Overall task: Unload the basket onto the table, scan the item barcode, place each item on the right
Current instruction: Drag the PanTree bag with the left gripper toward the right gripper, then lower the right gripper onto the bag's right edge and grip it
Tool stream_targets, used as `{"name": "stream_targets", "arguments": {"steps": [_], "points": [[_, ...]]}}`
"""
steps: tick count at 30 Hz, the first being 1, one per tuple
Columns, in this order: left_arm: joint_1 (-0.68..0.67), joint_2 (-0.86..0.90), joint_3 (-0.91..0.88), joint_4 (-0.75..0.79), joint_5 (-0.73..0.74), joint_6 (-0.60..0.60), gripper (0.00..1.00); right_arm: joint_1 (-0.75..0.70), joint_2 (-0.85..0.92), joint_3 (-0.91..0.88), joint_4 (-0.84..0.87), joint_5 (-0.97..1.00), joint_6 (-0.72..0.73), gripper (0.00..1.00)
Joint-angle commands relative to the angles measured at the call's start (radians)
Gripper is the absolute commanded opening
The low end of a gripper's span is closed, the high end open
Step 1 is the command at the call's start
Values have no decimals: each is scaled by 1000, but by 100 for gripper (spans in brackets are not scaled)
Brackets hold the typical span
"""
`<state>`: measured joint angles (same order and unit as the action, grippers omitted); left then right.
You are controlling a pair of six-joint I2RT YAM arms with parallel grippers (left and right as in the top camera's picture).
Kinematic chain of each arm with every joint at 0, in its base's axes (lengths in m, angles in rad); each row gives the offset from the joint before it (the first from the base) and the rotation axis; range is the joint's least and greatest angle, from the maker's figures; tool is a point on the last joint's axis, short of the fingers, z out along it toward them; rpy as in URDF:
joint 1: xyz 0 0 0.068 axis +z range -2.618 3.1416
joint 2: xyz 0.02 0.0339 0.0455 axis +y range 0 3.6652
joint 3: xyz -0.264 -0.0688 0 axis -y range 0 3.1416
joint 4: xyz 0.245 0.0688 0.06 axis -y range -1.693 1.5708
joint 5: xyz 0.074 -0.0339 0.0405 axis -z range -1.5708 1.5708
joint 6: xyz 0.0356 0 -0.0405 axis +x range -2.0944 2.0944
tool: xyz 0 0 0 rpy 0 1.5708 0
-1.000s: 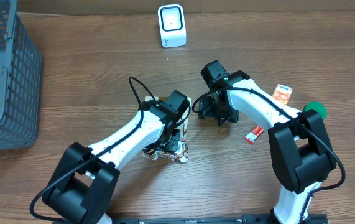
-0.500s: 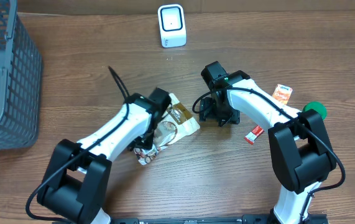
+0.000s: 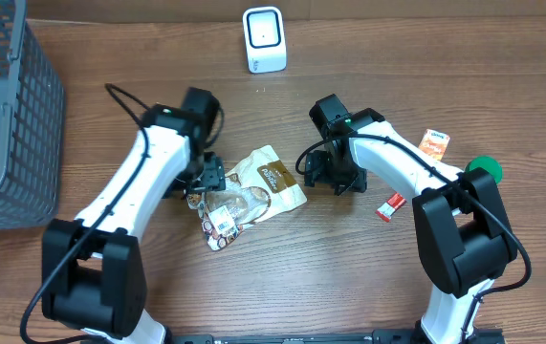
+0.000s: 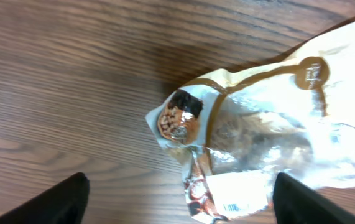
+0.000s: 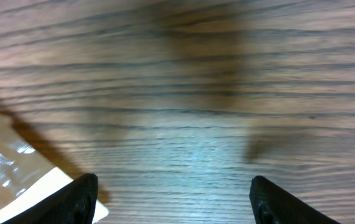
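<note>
The item, a crinkled gold and white snack bag [image 3: 258, 191], lies flat on the wooden table between the arms. A white label with a barcode [image 3: 223, 225] faces up at its lower left end. My left gripper [image 3: 203, 180] hovers open over the left end of the bag and holds nothing. In the left wrist view the bag [image 4: 276, 124] and its barcode [image 4: 233, 207] lie under the wide-open left gripper [image 4: 178, 186]. My right gripper [image 3: 322, 172] stands open right of the bag. In its wrist view the right gripper [image 5: 172, 186] is over bare wood, with a bag corner [image 5: 3, 180] at the left. A white scanner [image 3: 264, 39] stands at the back.
A grey mesh basket [image 3: 5, 115] fills the far left. An orange packet [image 3: 434, 143], a green round object [image 3: 484, 170] and a small red item [image 3: 390, 204] lie to the right, near the right arm.
My left gripper has opened, let go of the bag and swung left and back. The bag now lies spread on the table. The right arm has not moved.
</note>
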<state>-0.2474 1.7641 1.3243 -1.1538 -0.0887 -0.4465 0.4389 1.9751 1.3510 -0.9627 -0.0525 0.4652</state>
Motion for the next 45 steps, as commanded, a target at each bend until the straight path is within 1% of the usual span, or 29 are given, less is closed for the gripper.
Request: {"name": "stream_targets", "arguments": {"steps": [1,2,4,8,10,11,13,19,23,24,27,38,42,45], "points": [[47,8,16,-6,178,45,88,0,-17,-3,41,-143,-131,79],[54,8,16,-6,192,52,88,0,-17,-3,64,-195,-182,79],[63,8,11,-5,198,53,89,-1,-17,3,91,-255,-236,80],[63,8,-31,20,198,46,89,3,-17,45,81,-264,-236,80],[60,8,-77,56,198,40,89,9,-17,67,80,-265,-251,80],[57,8,-128,100,202,29,89,22,-17,84,78,-270,-294,80],[57,8,-173,142,216,26,88,42,-17,87,82,-271,-332,82],[57,9,-268,264,220,16,83,118,-16,81,116,-259,-427,87],[57,9,-290,291,215,17,81,160,-15,72,167,-175,-430,87],[57,9,-290,292,209,21,79,172,-15,69,190,-165,-430,88],[57,9,-290,296,208,21,78,187,-7,69,219,-165,-430,88],[57,9,-290,296,205,21,79,203,116,69,239,-167,-427,88],[57,9,-290,295,205,24,79,203,156,69,241,-178,-376,88],[57,9,-290,295,205,24,79,203,156,69,219,-217,-305,87]]}}
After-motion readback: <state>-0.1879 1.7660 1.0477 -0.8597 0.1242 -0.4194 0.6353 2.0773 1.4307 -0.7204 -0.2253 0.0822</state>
